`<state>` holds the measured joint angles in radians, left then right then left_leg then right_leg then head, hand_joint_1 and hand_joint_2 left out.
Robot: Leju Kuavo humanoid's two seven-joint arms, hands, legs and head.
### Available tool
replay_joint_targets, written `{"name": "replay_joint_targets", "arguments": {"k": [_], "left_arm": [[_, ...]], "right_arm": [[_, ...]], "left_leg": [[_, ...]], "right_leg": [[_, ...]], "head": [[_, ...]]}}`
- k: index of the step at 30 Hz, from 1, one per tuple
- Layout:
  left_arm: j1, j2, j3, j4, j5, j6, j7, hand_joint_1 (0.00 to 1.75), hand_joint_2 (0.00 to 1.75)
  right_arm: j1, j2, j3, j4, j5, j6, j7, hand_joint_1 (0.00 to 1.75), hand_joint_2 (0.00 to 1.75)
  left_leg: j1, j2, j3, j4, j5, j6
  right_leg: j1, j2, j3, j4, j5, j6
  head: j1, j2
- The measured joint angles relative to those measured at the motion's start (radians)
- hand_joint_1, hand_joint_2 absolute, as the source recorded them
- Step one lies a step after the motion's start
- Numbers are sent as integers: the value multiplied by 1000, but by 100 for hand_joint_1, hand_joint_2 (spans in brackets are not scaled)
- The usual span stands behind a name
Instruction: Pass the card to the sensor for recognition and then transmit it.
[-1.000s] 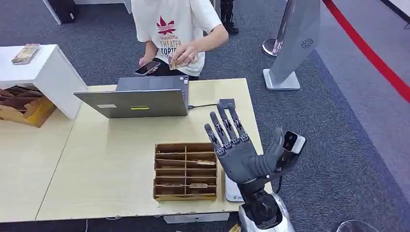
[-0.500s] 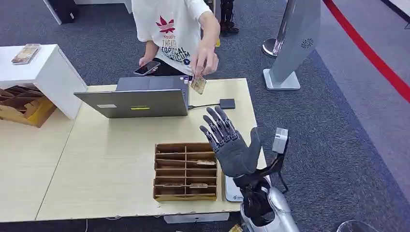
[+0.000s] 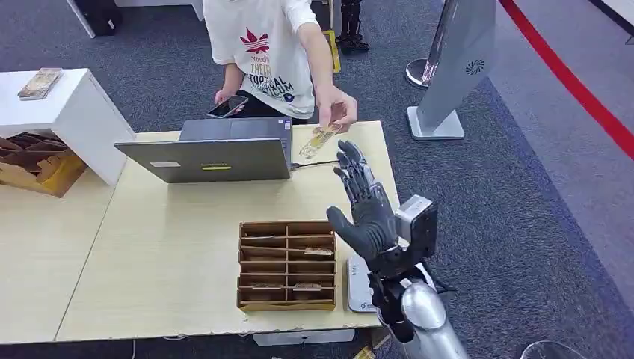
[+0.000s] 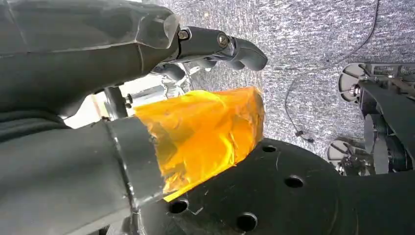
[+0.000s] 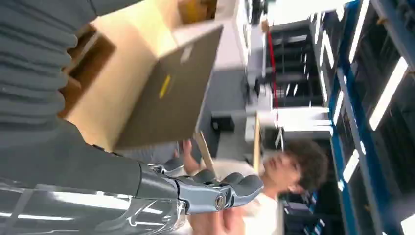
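A person's hand (image 3: 338,111) holds a yellowish card (image 3: 318,140) out over the far side of the table, just right of the laptop. My right hand (image 3: 366,206) is raised with its fingers stretched towards the card and holds nothing. Its fingertips (image 3: 348,152) lie just right of the card; I cannot tell whether they touch. The right wrist view shows the same fingers (image 5: 220,191) extended and the card (image 5: 203,152) edge-on beyond them. A white sensor pad (image 3: 357,290) lies by the table's front edge, below my wrist. My left hand (image 4: 215,44) hangs over the floor, fingers loose and holding nothing.
A wooden compartment tray (image 3: 286,265) with a few cards sits left of the sensor pad. A grey laptop (image 3: 205,153) stands at the back of the table (image 3: 164,247), its cable running right. The person holds a phone (image 3: 227,105). A white cabinet (image 3: 67,112) stands far left.
The person swung the card from their chest out over the table towards me. My right hand turned and reached forward, its fingers now close to the card.
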<state>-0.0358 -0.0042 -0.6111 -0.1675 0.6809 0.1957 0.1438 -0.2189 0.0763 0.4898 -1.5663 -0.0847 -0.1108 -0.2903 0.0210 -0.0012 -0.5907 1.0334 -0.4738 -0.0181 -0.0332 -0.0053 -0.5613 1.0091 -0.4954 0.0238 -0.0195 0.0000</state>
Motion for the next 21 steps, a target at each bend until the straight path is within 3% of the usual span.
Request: {"name": "replay_joint_targets", "arguments": {"k": [5,13,21], "left_arm": [[0,0,-1,0,-6,-7,0,0,0],[-2,3,-21,0,-33,-22,3,0,0],[-4,6,-48,0,-58,-38,10,0,0]], "right_arm": [[-21,-7,41,-32,323,-191,-19,0,175],[-66,-19,97,-34,734,-404,10,0,175],[-131,-34,136,25,978,-485,66,0,175]], "left_leg": [[0,0,0,0,0,0],[0,0,0,0,0,0],[0,0,0,0,0,0]], "right_leg": [[0,0,0,0,0,0],[0,0,0,0,0,0],[0,0,0,0,0,0]], "head": [[0,0],[0,0],[0,0]]}}
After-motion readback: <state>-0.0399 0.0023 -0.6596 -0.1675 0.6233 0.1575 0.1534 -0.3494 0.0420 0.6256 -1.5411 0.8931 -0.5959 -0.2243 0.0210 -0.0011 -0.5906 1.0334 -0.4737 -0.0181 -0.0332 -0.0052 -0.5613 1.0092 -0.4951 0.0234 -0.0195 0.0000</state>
